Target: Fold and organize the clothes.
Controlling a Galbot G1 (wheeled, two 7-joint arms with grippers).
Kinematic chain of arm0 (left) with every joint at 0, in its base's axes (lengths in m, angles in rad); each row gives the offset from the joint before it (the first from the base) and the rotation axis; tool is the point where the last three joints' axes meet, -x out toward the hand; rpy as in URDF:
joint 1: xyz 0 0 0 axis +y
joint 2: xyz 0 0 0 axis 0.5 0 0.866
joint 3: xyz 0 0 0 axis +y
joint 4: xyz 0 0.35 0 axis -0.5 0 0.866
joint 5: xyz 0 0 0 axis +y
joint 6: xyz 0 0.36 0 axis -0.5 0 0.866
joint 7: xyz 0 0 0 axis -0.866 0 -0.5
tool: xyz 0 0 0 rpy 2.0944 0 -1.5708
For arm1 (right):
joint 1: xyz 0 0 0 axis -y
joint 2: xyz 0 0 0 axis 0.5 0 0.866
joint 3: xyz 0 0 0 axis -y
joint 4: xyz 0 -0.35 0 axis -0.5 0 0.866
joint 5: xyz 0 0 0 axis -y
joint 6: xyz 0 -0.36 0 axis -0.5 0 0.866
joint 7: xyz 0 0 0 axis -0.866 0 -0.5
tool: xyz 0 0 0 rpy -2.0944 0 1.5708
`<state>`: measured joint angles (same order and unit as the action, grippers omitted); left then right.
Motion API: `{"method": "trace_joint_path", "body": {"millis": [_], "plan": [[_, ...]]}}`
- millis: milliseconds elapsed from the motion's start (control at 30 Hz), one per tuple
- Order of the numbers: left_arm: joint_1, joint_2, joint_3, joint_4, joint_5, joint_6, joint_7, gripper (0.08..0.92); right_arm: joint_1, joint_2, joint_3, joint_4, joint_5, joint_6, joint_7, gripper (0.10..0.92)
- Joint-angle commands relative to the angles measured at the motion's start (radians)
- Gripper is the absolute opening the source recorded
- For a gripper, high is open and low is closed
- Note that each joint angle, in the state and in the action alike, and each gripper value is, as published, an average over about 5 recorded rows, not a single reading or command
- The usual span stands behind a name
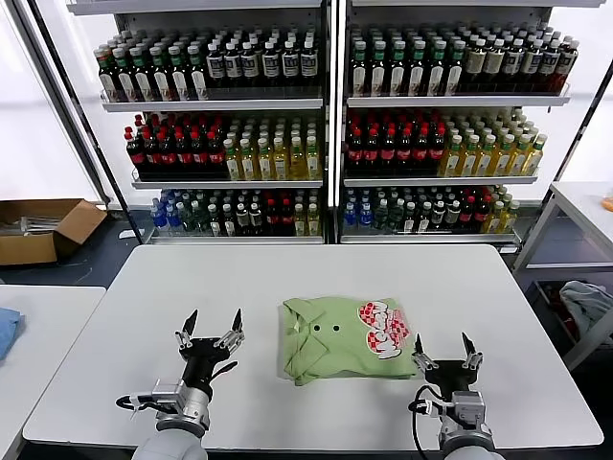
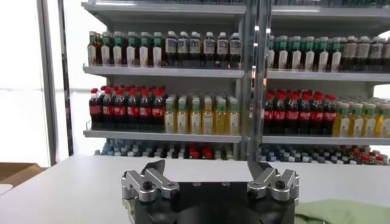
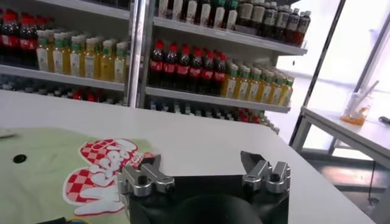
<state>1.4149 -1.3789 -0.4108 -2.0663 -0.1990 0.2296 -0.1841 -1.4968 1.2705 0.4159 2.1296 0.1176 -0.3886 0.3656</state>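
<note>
The light green polo shirt (image 1: 343, 337) lies folded into a compact rectangle on the white table (image 1: 287, 278), chest up, with its red-and-white checkered print (image 1: 385, 329) toward the right and dark buttons near the middle. My left gripper (image 1: 213, 324) is open and empty, raised at the table's front, left of the shirt. My right gripper (image 1: 442, 346) is open and empty at the front, just right of the shirt. The right wrist view shows the shirt (image 3: 55, 176) and print beside the open gripper (image 3: 200, 161). The left wrist view shows the open gripper (image 2: 206, 166) and a corner of the shirt (image 2: 344, 212).
Shelves of bottles (image 1: 326, 125) stand behind the table. A second table at the left (image 1: 38, 326) carries a blue cloth (image 1: 6, 331). A cardboard box (image 1: 43, 228) sits on the floor at the far left. A side table (image 1: 584, 206) and grey-blue fabric heap (image 1: 586, 305) are at the right.
</note>
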Motion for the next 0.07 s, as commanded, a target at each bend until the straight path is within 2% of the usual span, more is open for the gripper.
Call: {"method": "trace_joint_path", "body": {"millis": [33,67], "plan": [[-0.001,0.003,-0.005,-0.006,-0.007,0.000,0.006,0.823,-0.006,0.000,0.009,0.010,0.000,-0.001,0.001,0.823],[-0.001,0.003,-0.005,-0.006,-0.007,0.000,0.006,0.823,-0.006,-0.001,0.010,0.011,0.000,-0.001,0.001,0.823]]}}
